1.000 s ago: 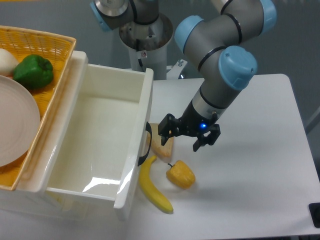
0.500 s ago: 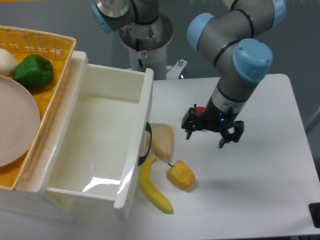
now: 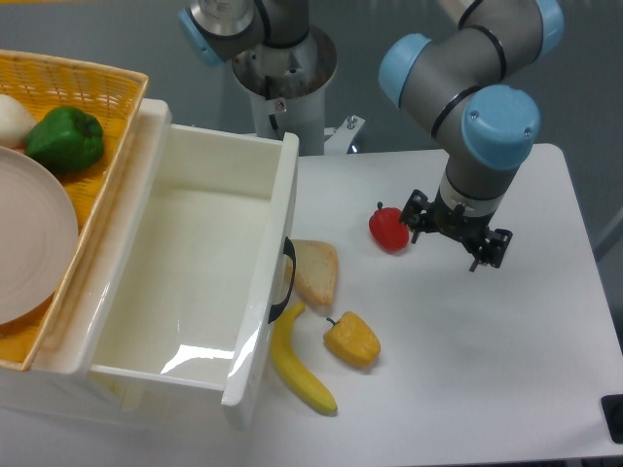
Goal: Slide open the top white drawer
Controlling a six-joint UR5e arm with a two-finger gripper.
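top white drawer (image 3: 195,263): pulled way out from the cabinet at the left, glossy deep tray, nothing visible inside but glare on the floor
drawer handle (image 3: 285,282): curved black, on the front panel, mostly seen edge-on so hard to make out
gripper (image 3: 455,233): over the table right of the drawer, fingers spread apart, holding nothing, well clear of the handle
fingers (image 3: 490,248): dark, pointing down; tips well above the tabletop, not touching
red fruit (image 3: 388,229): round, maybe a tomato or apple, below and left of the gripper's left-hand finger, no contact
bread slice (image 3: 316,273): lying flat right by the drawer front, near the handle
banana (image 3: 300,364): below the bread, upper end tucked under the drawer front
yellow bell pepper (image 3: 351,340): just right of the banana
wicker basket (image 3: 102,185): yellow, on the cabinet top at far left, cut off by the frame edge
in the basket: green bell pepper (image 3: 64,139), pale plate (image 3: 34,243) only partly in view, white round thing (image 3: 14,121) cropped, can't ID
table (image 3: 526,370): white
arm base (image 3: 282,58): behind the drawer, top cropped off
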